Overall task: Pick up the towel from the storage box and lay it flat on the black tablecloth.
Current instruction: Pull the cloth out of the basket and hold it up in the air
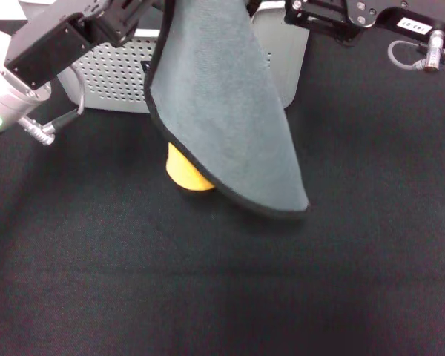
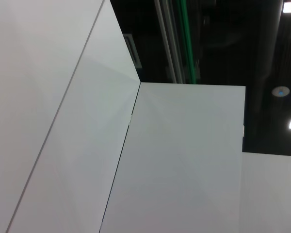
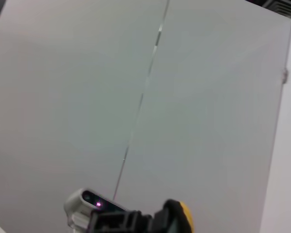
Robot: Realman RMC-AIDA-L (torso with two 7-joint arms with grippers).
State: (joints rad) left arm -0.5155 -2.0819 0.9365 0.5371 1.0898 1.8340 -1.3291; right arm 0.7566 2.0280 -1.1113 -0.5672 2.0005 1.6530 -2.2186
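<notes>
Grey-green towel (image 1: 222,96) hangs vertical, corner down-right over tablecloth (image 1: 208,282).

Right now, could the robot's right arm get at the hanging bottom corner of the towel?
Probably yes: the towel hangs free above the black tablecloth, and nothing stands between the right arm and that corner.

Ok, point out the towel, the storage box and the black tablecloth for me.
towel (image 1: 230,111), head view, on its hanging grey-green face.
storage box (image 1: 115,74), head view, on its perforated front wall.
black tablecloth (image 1: 222,289), head view, on bare fabric in front of the towel.
</notes>
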